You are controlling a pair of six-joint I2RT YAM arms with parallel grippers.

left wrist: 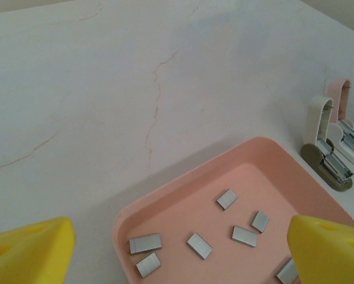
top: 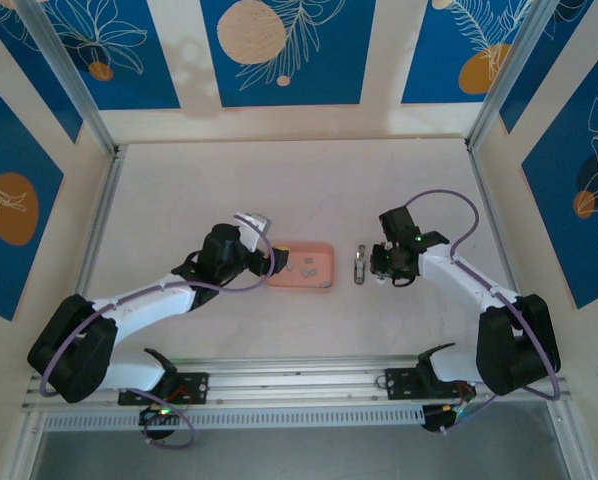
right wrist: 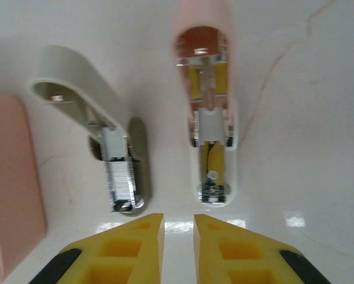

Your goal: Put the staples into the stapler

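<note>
On the pale worktop a pink tray sits centre. The left gripper spreads wide at the tray's left end, empty. The right gripper, nearly closed and empty, faces two opened staplers right of the tray: the cream stapler nearer the tray, then the pink stapler. The staples lie loose in the tray, mere specks overhead.

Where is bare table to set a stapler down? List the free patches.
Free: the wide bare table beyond the pink tray, up to the back wall; also the strip between the tray and the rail at the arm bases. Crowded: right of the tray, where two open staplers stand side by side just before the right arm's shut jaws.
</note>
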